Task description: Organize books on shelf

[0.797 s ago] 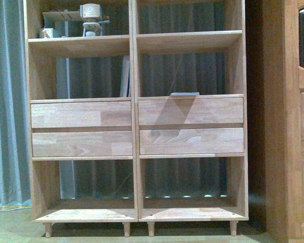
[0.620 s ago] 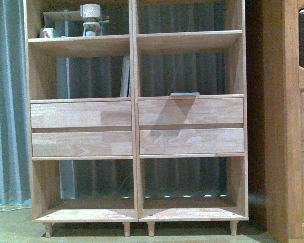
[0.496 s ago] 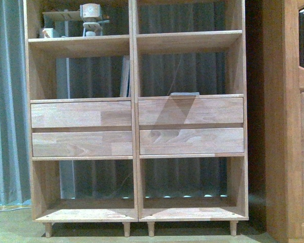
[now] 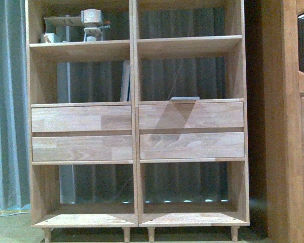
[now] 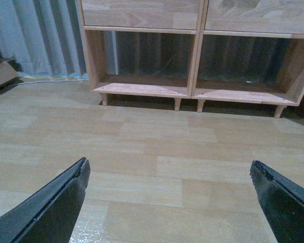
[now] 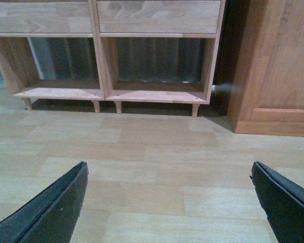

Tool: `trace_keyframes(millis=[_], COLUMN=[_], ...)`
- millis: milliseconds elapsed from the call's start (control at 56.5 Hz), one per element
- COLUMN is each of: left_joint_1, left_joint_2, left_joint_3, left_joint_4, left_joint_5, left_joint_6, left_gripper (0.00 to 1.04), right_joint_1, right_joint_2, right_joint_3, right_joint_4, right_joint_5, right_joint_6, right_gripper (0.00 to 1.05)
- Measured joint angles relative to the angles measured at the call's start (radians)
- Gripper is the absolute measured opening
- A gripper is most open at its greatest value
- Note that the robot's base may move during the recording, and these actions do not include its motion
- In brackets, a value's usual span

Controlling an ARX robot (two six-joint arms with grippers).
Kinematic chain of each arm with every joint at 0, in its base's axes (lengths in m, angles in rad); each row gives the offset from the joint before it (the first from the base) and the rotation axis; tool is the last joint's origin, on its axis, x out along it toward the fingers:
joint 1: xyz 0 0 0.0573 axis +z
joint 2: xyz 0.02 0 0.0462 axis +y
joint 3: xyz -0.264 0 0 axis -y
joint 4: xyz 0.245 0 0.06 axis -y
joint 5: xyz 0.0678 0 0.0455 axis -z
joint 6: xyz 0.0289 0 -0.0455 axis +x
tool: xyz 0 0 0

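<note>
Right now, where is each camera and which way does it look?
Front view: on my body, facing the shelf straight on; neither arm shows.
Left wrist view: on my left arm, looking across the floor at the shelf's bottom compartments; open left gripper shows.
Right wrist view: on my right arm, same aim, plus the darker cabinet; open right gripper shows.
Shared: all see the shelf's bottom compartments and legs.

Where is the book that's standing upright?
In the front view, the upright book stands in the middle-left compartment of the shelf, against its centre divider, above the top left drawer.
</note>
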Motion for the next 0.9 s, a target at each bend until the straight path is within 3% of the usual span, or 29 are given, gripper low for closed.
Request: trace_keyframes(millis=[903], left_joint_1=[0.0], left_joint_2=[0.0], left_joint_3=[0.0], left_joint_4=[0.0], left_joint_5=[0.0], left_joint_6=[0.0], left_gripper=[0.98], right_joint_1=[0.0], right_joint_2=[0.0], right_joint_3=[0.0], right_joint_4=[0.0], right_joint_5=[0.0], right_joint_6=[0.0], right_gripper=[0.98])
